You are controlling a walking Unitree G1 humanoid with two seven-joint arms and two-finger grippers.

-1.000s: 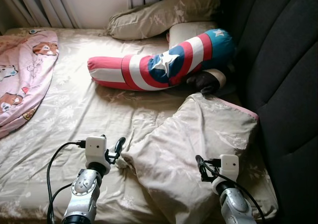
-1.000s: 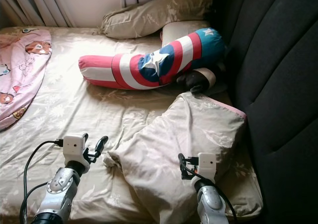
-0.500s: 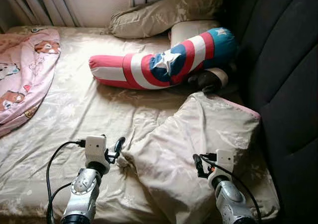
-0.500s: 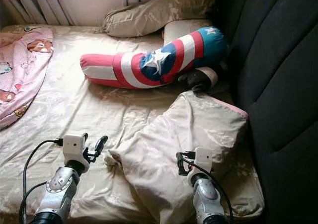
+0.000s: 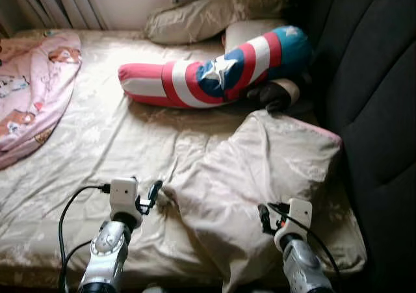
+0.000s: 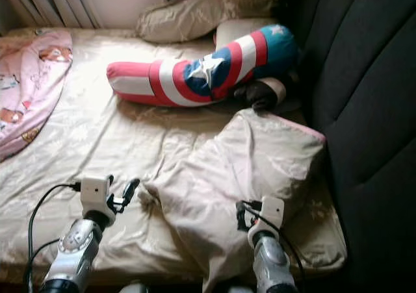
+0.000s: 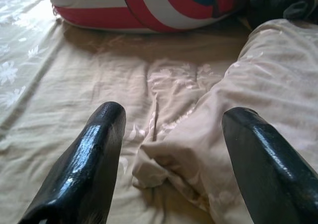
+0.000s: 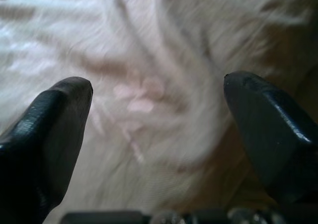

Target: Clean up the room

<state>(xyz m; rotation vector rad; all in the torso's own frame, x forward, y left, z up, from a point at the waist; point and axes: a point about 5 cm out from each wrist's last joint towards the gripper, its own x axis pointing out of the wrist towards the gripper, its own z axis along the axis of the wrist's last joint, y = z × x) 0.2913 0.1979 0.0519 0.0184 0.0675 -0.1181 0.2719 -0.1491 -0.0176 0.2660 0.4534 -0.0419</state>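
The robot stood at the side of a bed (image 5: 97, 143) covered by a beige patterned sheet. A crumpled beige blanket (image 5: 260, 176) lay on the right half of the bed, running from the near edge up to the dark padded headboard (image 5: 377, 98) on the right. The left gripper (image 5: 155, 194) was held well above the sheet, just beside the blanket's near left corner (image 7: 149, 167); its two black fingers (image 7: 94, 159) were spread wide, with the corner lying on the sheet below them and not gripped. The right gripper (image 5: 263, 218) hovered over the lower middle of the blanket, its fingers (image 8: 49, 119) likewise spread apart with only blurred blanket fabric in front of them; whether they touched the fabric could not be determined. A long bolster (image 5: 214, 75) striped red, white and blue with a white star lay across the far part of the bed, its blue end near the headboard. A dark soft object (image 5: 273, 97) rested just below that end, touching the far edge of the blanket. A beige pillow (image 5: 214, 10) lay behind the bolster, against the curtains (image 5: 45, 0). A pink printed quilt (image 5: 32, 91) lay along the left side of the bed, well apart from both grippers.
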